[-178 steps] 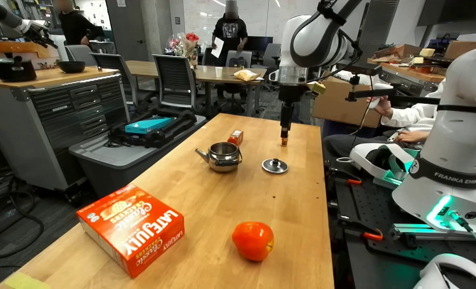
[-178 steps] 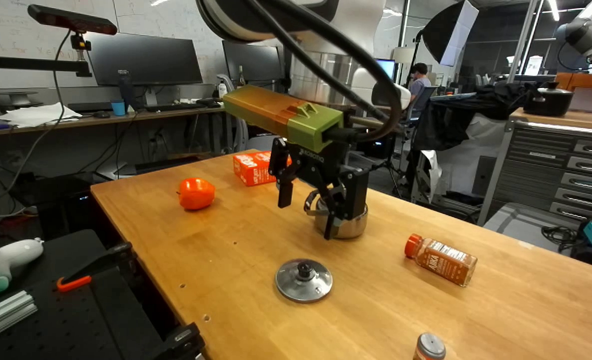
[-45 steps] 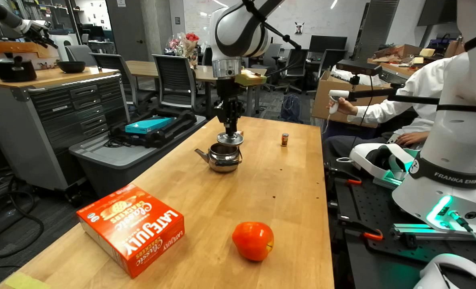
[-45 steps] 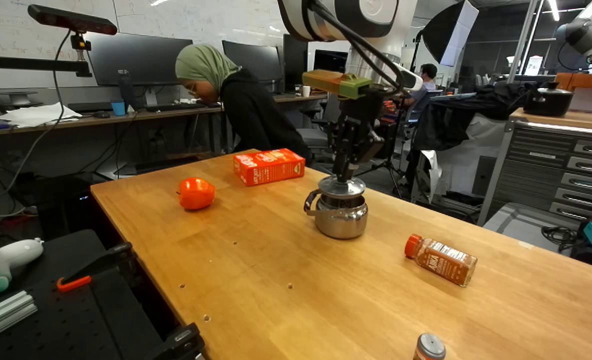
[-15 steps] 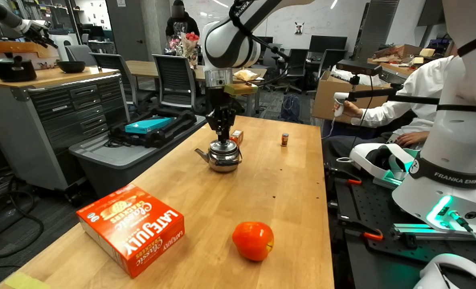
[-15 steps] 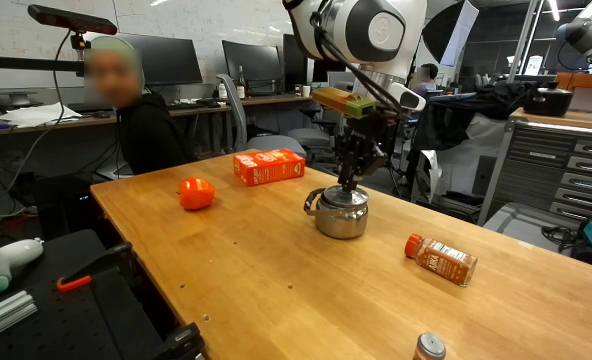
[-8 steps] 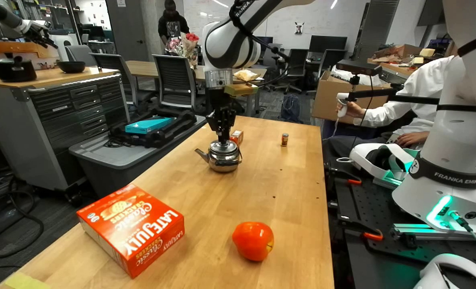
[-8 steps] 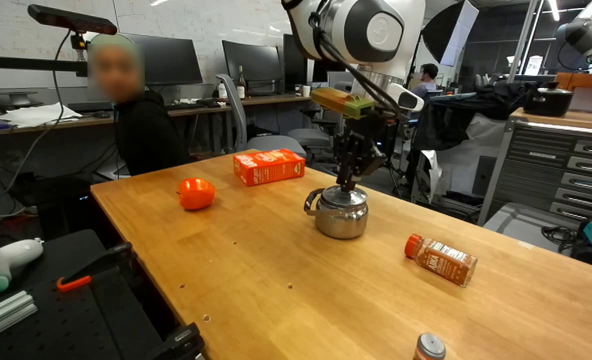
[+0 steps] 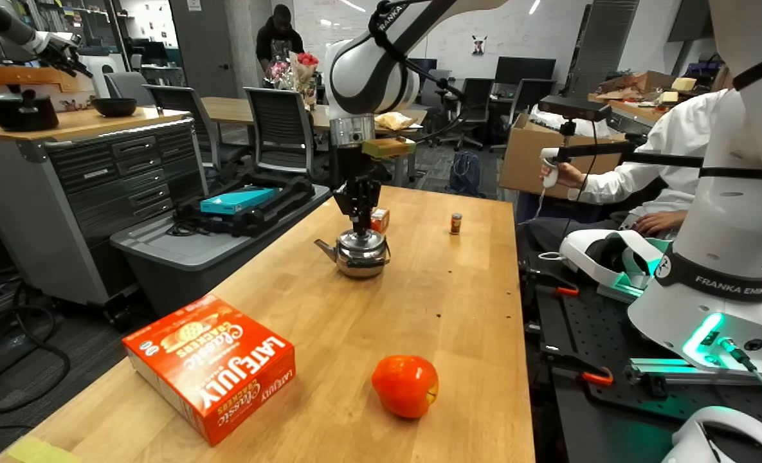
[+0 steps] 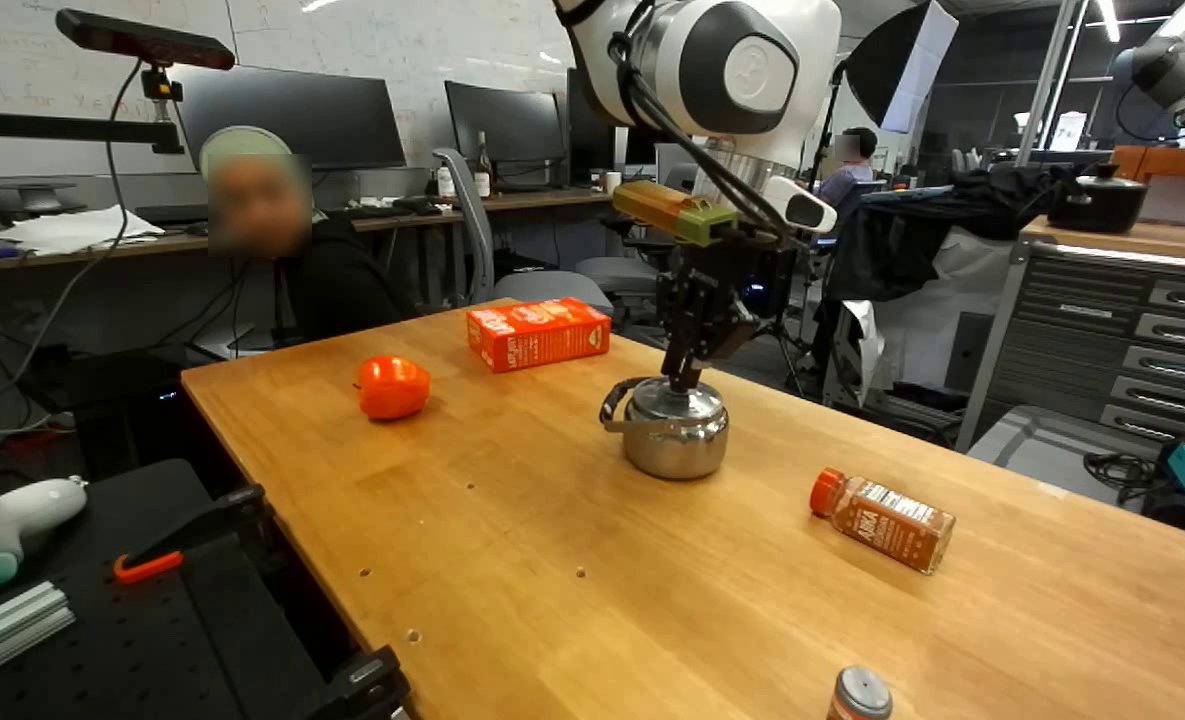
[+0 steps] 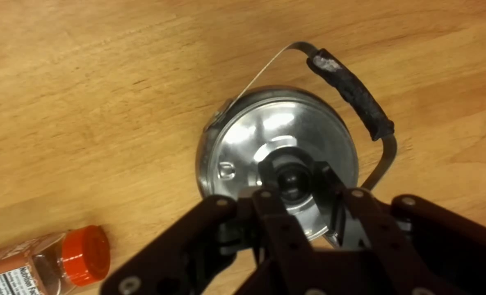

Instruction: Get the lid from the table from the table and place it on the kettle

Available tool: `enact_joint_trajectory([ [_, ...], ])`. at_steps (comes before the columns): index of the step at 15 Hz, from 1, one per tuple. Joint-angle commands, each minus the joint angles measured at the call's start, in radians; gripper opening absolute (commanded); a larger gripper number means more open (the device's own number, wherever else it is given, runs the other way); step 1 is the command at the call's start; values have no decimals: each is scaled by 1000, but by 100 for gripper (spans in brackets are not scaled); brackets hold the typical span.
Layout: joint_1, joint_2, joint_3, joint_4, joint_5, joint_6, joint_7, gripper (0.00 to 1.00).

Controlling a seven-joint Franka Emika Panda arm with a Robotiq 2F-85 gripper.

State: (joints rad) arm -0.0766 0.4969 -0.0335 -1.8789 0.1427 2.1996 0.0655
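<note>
Your kettle [image 9: 362, 262] has slid a tiny bit to the right in an exterior view since the frame just before, and your lid [image 9: 364, 245] and pincer [image 9: 360, 229] have moved along with it.

Look from left to right there. At the upper left you see a black pot [image 9: 24, 112] and a black bowl [image 9: 113, 107] on a workbench [image 9: 152, 117]. Next comes a teal box [image 9: 233, 201], up on dark gear over a gray bin [image 9: 178, 257]. At the lower left, a red cracker box [image 9: 210, 360] lies flat on the table [image 9: 477, 360].

Near the middle you come to your kettle. It stands upright on the table, and its spout [image 9: 325, 249] points to the left of the frame. Your lid sits on top of the kettle, over its mouth. Your pincer reaches down from above. In the wrist view you can see its two fingers [image 11: 268, 177] squeezed around the lid's black knob [image 11: 294, 183], one on each side. The kettle's bent handle [image 11: 351, 94] sticks out to the upper right of that view.

Behind the pincer, a bottle [image 9: 381, 221] lies on its side; its red cap [image 11: 87, 255] shows at the lower left of the wrist view. Near the bottom of the exterior frame, just right of the middle, you find a round red-orange fruit [image 9: 406, 386]. Up and to the right of the kettle, a tiny jar [image 9: 456, 224] stands on the table.

Over at the right, a person's hand [image 9: 569, 175] holds a white controller [image 9: 550, 168]. A white headset [image 9: 612, 252] rests lower down, and the arm's white base [image 9: 708, 302] stands near the right edge.
</note>
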Motion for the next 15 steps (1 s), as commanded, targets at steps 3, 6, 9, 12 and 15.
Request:
enact_joint_trajectory([
  [3,1,-14,4,-17,9,-14,0,7],
  [6,2,-30,0,-33,-1,-16,-5,61],
  [9,-3,-62,1,-68,2,-5,-20,84],
  [12,-9,-116,2,-118,4,0,-48,100],
  [15,-14,-200,-1,-202,-3,13,-89,100],
])
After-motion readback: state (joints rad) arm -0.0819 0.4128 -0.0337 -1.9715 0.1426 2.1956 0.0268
